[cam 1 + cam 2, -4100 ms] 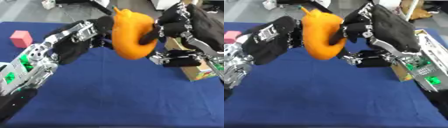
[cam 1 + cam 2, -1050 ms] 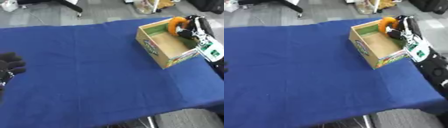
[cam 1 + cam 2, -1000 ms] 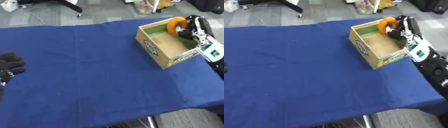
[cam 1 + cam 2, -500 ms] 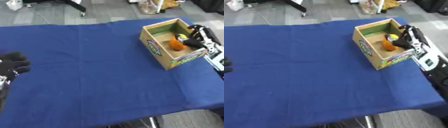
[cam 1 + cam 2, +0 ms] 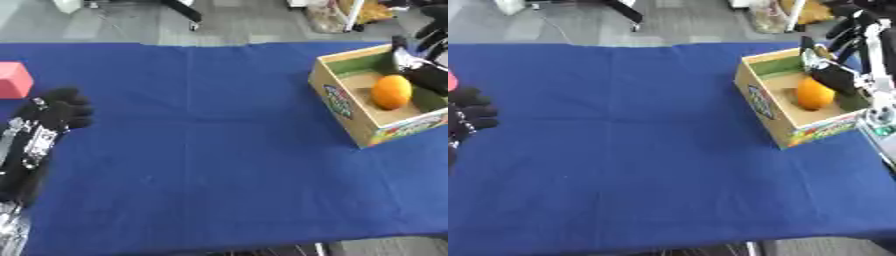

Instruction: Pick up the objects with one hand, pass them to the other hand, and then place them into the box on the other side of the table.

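The orange object (image 5: 391,92) lay inside the box (image 5: 343,104), on its floor toward the far right wall, apart from the near wall. The box stood at the right side of the bench (image 5: 201,150), its near right corner close to the bench's right edge. Its outer front wall carried a colourful printed label; the writing on it could not be read.

The right hand (image 5: 834,75) reached over the box's far right rim, its dark fingers (image 5: 843,80) stretched out fairly straight just beside the orange object; whether they touched it could not be told, and they closed round nothing.

The left hand (image 5: 54,111) hovered above the bench's left edge, its black fingers (image 5: 73,107) stretched out and holding nothing. Just beyond it, at the far left edge, sat a pink block (image 5: 13,80), near the hand but apart from it.

Between the left hand and the box the blue cloth lay open and flat across the whole middle of the bench, from the far edge to the near edge. Beyond the far edge grey floor showed.
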